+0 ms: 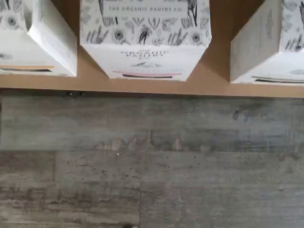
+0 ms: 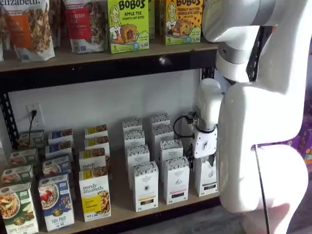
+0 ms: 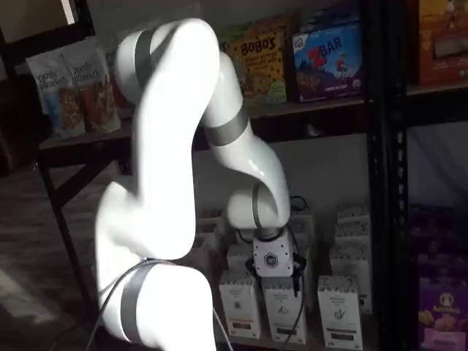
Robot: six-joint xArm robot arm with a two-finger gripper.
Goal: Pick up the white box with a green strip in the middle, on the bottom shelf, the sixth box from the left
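The white box (image 2: 208, 181) is a tall skinny carton: white w/ a black-speckled botanical band round the top, a small emblem mid-face and a dark label strip near the base. In the wrist view (image 1: 266, 47) only a corner of it shows, w/ the speckled top and the dark strip. It stands in the front row at the end of the bottom shelf counter (image 2: 122, 207), a pale wood board w/ a black rail.

Just beside it is a lookalike pink-strip carton (image 1: 145, 38), and past that an orange-strip carton (image 1: 33, 42).

The fingers (image 2: 204, 163) hang right in front of the white box's upper half in a shelf view. In the other they (image 3: 274, 281) sit lined up w/ its neighbour instead, w/ the white box (image 3: 340, 314) off to the side. They are wide open, tbh. Nothing visibly held.
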